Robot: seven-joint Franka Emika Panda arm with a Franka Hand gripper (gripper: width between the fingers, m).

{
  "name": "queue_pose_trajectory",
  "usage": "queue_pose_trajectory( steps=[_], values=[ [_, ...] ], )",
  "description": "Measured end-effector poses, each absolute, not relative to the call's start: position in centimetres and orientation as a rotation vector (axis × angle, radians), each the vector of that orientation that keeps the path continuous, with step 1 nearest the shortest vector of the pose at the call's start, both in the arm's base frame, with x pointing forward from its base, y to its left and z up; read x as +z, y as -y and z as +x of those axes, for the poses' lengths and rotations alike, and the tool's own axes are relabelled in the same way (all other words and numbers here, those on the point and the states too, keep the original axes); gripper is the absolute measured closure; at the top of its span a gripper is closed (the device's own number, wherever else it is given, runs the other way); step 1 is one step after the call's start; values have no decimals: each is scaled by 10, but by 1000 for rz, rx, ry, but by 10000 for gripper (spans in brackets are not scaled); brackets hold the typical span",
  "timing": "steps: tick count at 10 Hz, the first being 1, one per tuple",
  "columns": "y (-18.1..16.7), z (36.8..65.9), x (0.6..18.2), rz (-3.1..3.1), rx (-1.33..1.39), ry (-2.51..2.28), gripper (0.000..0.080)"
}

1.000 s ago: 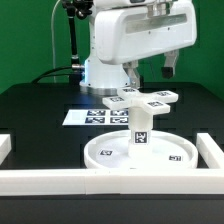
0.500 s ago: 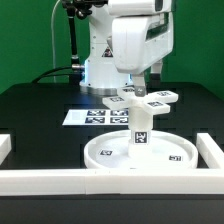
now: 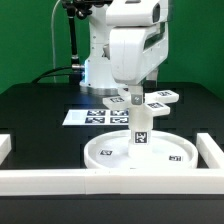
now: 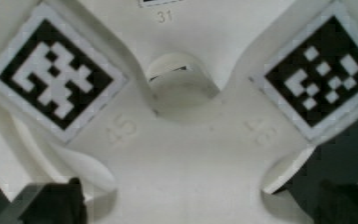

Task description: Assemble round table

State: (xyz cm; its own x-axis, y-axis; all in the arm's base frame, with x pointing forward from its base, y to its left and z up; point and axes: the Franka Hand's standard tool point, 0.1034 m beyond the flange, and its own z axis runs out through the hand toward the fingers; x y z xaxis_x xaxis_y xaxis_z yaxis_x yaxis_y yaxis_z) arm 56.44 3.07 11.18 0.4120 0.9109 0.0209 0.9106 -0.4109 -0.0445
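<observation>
Black tabletop [image 3: 30, 110] fills the scene, with a green wall behind it. Nearest the exterior camera, a long white border rail [image 3: 60, 180] runs across the front. Just behind it lies the large rimmed round disc [image 3: 170, 155], and the short cylindrical leg [image 3: 138, 125] stands upright in its middle, tagged on its side. On top of the leg sits the cross-shaped base [image 3: 155, 100], each arm carrying a black-and-white tag. Beyond, flat on the table, is the marker board [image 3: 85, 117]. Above the base hangs the gripper [image 3: 133, 92], its dark fingertips [image 4: 43, 195] spread apart on either side of the base's white centre in the wrist view; they grip nothing. Farthest back stands the white arm [image 3: 130, 45].
</observation>
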Motion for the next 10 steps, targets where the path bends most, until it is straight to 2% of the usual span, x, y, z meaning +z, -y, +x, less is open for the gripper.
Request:
queue_pose_trajectory(
  steps=[4,6,7,8,9,10],
  values=[
    [-28,564,111,-2603,11,1670,175],
    [-25,566,112,-2608,7,1665,535],
    [-24,566,113,-2610,5,1664,535],
    [-23,566,113,-2613,2,1662,680],
    [-21,566,112,-2615,4,1658,761],
    [-21,566,112,-2615,4,1657,761]
  ],
)
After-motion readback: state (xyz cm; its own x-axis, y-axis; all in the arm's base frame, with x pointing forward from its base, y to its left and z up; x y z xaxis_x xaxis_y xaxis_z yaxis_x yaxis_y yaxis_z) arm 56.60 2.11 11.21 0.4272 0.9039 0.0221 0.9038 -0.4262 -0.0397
